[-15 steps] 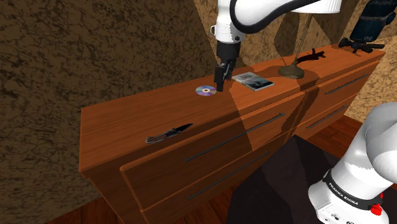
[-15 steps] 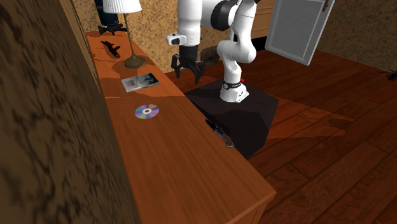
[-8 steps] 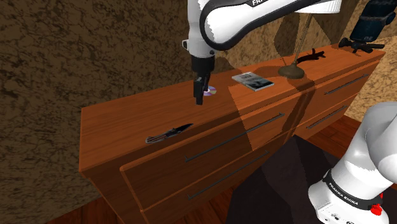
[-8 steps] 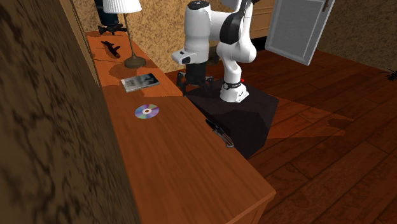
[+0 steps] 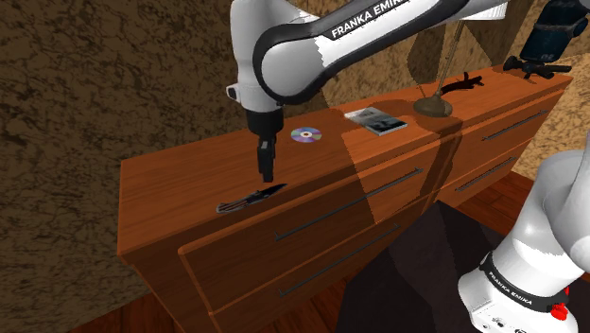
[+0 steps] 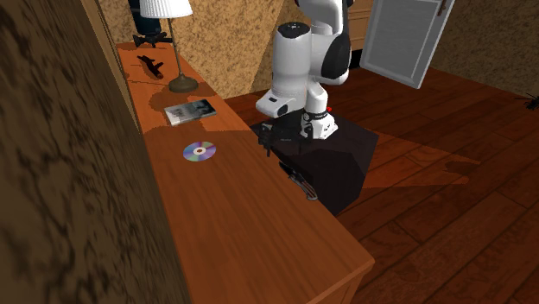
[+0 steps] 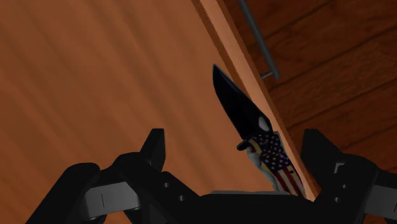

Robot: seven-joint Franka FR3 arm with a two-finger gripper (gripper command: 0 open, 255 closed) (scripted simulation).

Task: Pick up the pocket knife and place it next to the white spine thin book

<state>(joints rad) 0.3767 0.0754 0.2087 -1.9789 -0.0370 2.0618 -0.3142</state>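
Note:
The pocket knife (image 5: 251,199), with a black blade and a flag-patterned handle (image 7: 277,163), lies at the front edge of the wooden dresser top (image 5: 189,175). My gripper (image 5: 267,172) hangs open just above its blade end. In the wrist view the knife (image 7: 242,113) lies between the spread fingers (image 7: 154,145), untouched. The thin book (image 5: 376,120) lies flat further along the top, towards the shoulder view's right. From the second exterior view the knife (image 6: 302,183) sits below my gripper (image 6: 275,142), and the book (image 6: 191,111) lies near the lamp.
A shiny disc (image 5: 305,135) lies between the knife and the book. A lamp (image 6: 173,52) and a dark object (image 5: 461,83) stand beyond the book. The dresser top drops off right beside the knife, above the drawer handles (image 7: 257,39). A patterned wall runs behind.
The arm has swung along the dresser from beside the disc to above the knife, and the gripper has come lower. The knife, disc and book have not moved.

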